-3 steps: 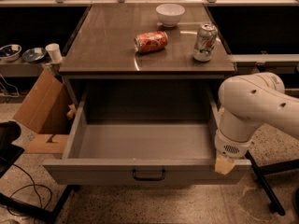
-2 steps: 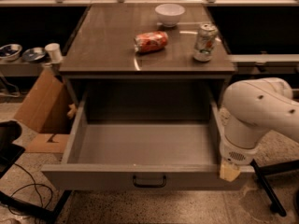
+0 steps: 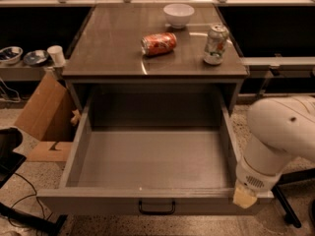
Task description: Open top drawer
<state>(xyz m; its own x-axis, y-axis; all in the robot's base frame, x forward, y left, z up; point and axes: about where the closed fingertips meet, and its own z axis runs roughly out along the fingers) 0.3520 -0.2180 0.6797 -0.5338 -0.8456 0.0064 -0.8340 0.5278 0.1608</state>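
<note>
The top drawer [image 3: 147, 199] is a wide grey metal drawer pulled far out of the cabinet under the table top. Its deep plain grey interior [image 3: 155, 156] holds nothing. A small dark loop handle [image 3: 156, 208] sits at the centre of its front. My white arm [image 3: 280, 136] comes in from the right. My gripper [image 3: 244, 198] is at the drawer's front right corner, by the top of the front panel, in view just below the arm's end.
On the brown table top [image 3: 113, 48] stand a white bowl [image 3: 178, 14], a red can on its side [image 3: 159, 43] and an upright can [image 3: 215, 44]. A cardboard box [image 3: 44, 117] leans at the left. A low shelf at the left holds bowls [image 3: 22, 56] and a cup [image 3: 56, 55]. Cables lie on the floor at the lower left.
The drawer has slid further out toward the camera. My arm and gripper have moved toward the camera with its front right corner.
</note>
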